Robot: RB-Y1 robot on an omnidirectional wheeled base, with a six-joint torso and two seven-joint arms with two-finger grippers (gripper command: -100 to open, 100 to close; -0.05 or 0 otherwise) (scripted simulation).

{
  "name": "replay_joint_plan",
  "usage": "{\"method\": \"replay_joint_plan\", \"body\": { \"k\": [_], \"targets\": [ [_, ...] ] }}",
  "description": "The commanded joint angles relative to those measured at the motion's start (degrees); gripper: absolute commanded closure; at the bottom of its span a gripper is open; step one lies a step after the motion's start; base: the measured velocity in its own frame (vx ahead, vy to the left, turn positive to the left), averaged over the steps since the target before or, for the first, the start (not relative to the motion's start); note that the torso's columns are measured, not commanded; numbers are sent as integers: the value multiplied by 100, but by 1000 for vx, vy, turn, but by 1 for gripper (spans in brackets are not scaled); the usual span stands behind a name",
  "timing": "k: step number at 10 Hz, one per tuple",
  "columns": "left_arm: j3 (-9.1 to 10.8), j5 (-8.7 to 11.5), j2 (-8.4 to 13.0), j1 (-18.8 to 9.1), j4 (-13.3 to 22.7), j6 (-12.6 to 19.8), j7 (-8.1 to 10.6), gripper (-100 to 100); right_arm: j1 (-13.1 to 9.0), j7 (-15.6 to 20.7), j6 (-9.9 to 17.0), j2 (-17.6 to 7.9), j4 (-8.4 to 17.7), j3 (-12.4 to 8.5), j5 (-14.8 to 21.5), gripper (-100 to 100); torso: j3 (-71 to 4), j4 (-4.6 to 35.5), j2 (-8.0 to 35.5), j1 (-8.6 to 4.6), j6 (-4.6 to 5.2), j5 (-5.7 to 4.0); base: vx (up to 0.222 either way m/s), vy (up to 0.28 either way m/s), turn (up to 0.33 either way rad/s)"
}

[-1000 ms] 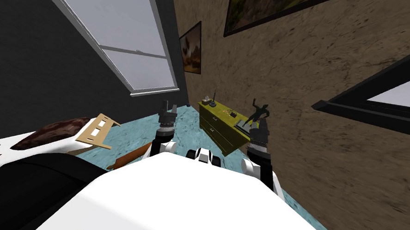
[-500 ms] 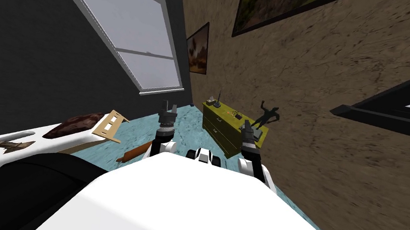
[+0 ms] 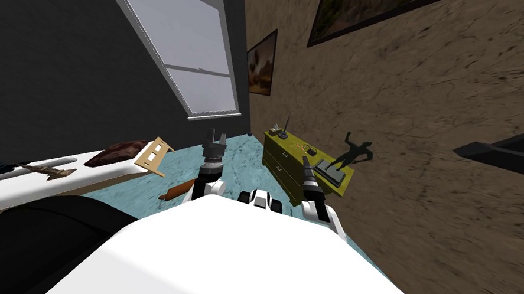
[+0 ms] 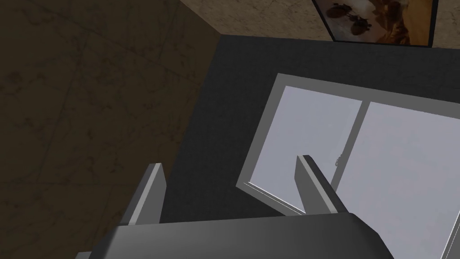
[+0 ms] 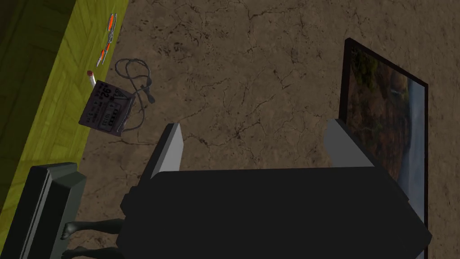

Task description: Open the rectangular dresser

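The dresser (image 3: 286, 167) is a low yellow-green chest with drawer fronts, standing against the brown wall ahead and to my right. My right gripper (image 3: 307, 170) is raised just in front of its near end, apart from it. In the right wrist view the right gripper (image 5: 256, 139) is open with nothing between its fingers, and the dresser top (image 5: 49, 117) lies off to one side. My left gripper (image 3: 215, 139) is held up over the teal floor, left of the dresser. The left wrist view shows the left gripper (image 4: 229, 180) open and empty too.
On the dresser stand a dark statue (image 3: 354, 153) on a base, a small device (image 5: 107, 110) with a cable, and orange scissors (image 5: 108, 38). A rolling pin (image 3: 177, 192) lies on the floor (image 3: 242, 161). A white counter (image 3: 44, 185) with a wooden rack (image 3: 156, 155) runs along my left.
My view has swung, so the room slides to the right in the picture. My right forearm has drawn inward and lower in front of the dresser. Both grippers stay open.
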Motion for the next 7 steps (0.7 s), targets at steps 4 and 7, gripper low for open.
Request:
{"method": "replay_joint_plan", "body": {
  "k": [4,7],
  "targets": [
    [0,0,0,0,0,0,0,0,-224,30,987,-48,751,436,754,-100,0,0,0,-1,-1,0,12,44,139],
    [0,0,0,0,0,0,0,0,-318,27,1417,-60,1120,571,1003,-100,3,2,5,-7,0,-2,9,30,90]
  ]
}}
